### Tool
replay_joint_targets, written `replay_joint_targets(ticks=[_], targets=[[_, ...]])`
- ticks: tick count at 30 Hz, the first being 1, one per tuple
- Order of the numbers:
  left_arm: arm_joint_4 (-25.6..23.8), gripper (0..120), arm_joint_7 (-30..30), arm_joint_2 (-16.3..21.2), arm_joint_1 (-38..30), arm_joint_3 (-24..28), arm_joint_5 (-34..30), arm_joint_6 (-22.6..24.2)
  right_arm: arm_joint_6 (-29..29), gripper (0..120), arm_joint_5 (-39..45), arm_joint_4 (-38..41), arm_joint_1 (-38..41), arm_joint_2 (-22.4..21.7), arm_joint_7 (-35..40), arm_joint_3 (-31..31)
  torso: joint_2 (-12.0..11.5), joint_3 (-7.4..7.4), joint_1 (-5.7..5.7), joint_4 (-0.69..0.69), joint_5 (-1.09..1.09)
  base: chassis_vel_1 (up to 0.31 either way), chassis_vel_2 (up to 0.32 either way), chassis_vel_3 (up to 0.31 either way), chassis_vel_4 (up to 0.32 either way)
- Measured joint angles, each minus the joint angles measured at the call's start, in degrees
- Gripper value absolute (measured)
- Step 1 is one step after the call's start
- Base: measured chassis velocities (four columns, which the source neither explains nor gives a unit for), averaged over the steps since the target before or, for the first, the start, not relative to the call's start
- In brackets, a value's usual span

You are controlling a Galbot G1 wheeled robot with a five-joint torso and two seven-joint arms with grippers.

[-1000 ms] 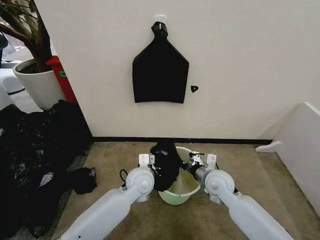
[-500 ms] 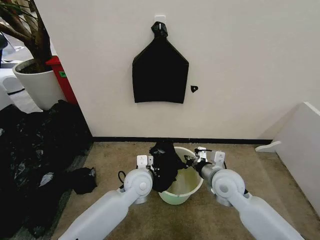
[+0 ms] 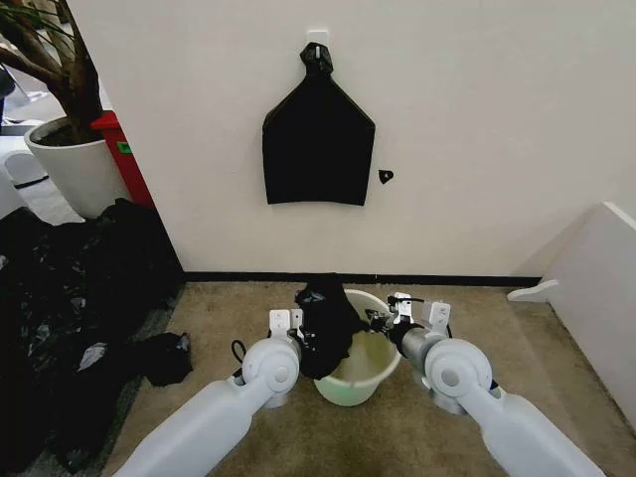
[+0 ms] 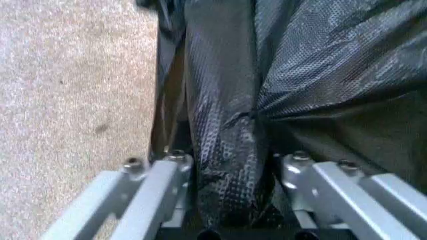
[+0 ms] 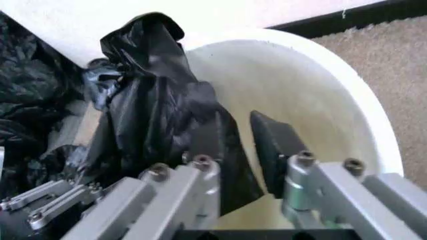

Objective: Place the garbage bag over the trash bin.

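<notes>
The trash bin [image 3: 370,366], a round cream-white bucket, stands on the carpet between my two arms. The garbage bag [image 3: 326,326], black and wrinkly, hangs bunched over the bin's left rim and partly down into it. My left gripper [image 3: 308,336] is opening on a fold of the bag [image 4: 230,125], with the film still between its fingers [image 4: 167,167]. My right gripper [image 3: 380,320] reaches over the bin's opening [image 5: 313,115] and is open [image 5: 235,134]. One of its pads [image 5: 272,142] is inside the bin, and the other lies against the bag [image 5: 153,105].
A flat black bundle [image 3: 318,139] hangs on the wall behind. A big heap of black plastic [image 3: 70,288] covers the floor at the left, with a small clump [image 3: 164,358] near my left arm. A white plant pot [image 3: 75,164] stands far left, and a white panel [image 3: 596,288] is at the right.
My right arm has shifted right, uncovering more of the bin's inside. The left arm with the bag edged slightly left and the bag rose a little.
</notes>
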Motion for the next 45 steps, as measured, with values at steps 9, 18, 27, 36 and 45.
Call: replay_joint_targets(ticks=[9, 18, 27, 36, 45], targets=[[-2.71, 65, 4.20, 2.66, 1.62, -1.60, 4.19, -4.91, -0.03, 18, 0.65, 0.47, -0.89, -0.03, -0.88, 0.91, 0.00, 0.00, 0.00, 0.00, 0.00, 0.000, 0.000, 0.000, 0.000], [-7.37, 97, 7.59, 7.37, 4.72, -5.27, 4.67, -8.69, -1.14, 25, 12.36, -0.28, -0.97, 1.15, -2.51, 4.73, 0.00, -0.01, 0.00, 0.00, -0.01, 0.000, 0.000, 0.000, 0.000], [-14.47, 100, 11.63, 14.94, 11.99, -12.79, 4.29, -10.93, -3.01, 56, 23.05, -6.10, 0.02, 4.18, -3.07, 6.36, 0.00, -0.01, 0.00, 0.01, -0.01, 0.000, 0.000, 0.000, 0.000], [-20.61, 100, 11.84, 20.67, 17.63, -18.11, 1.75, -10.91, -2.51, 91, 16.36, -14.62, 2.67, 7.90, -6.75, 4.59, 0.00, -0.01, 0.00, 0.02, -0.01, 0.000, 0.000, 0.000, 0.000], [-21.38, 100, 11.88, 21.17, 17.35, -18.36, 1.38, -10.94, -2.59, 83, 17.17, -16.93, 3.04, 9.65, -8.29, 3.98, 0.00, 0.00, 0.00, 0.00, -0.01, 0.000, 0.000, 0.000, 0.000]])
